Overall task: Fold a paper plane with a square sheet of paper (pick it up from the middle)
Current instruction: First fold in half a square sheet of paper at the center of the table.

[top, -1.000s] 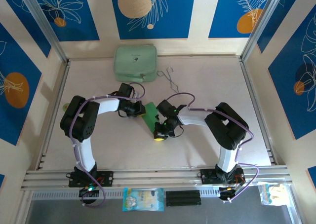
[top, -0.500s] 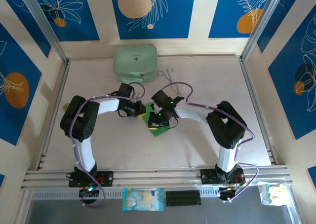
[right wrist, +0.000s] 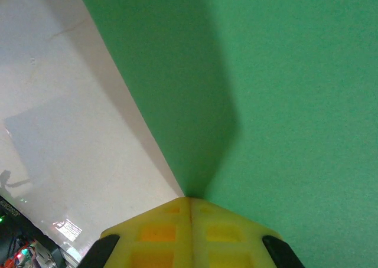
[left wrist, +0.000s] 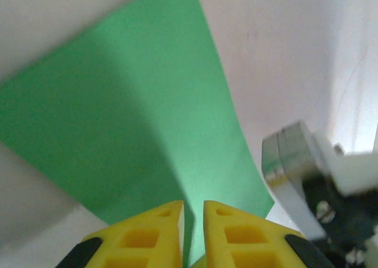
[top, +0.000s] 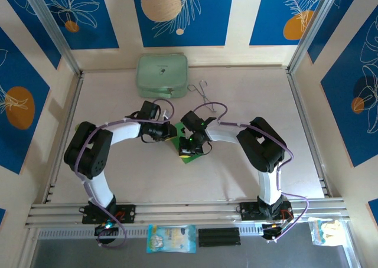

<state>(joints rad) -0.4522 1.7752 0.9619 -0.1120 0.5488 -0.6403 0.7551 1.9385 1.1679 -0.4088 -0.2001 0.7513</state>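
My left gripper (left wrist: 193, 235) part open above the square sheet of paper (left wrist: 147, 126), overhead: mint case (top: 162, 75), my right gripper (right wrist: 189, 235) shut on the sheet

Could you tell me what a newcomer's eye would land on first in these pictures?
Probably the bright green square sheet of paper at the table's centre, with both arms bent inward over it. The left gripper has its empty yellow jaws apart over the paper. A pale mint case sits at the far edge, wire tongs beside it.

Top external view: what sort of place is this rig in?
Likely a purpose-built robot test cell: a pale table framed by aluminium rails, walls with blue decorative panels, and a green paper between two arms.
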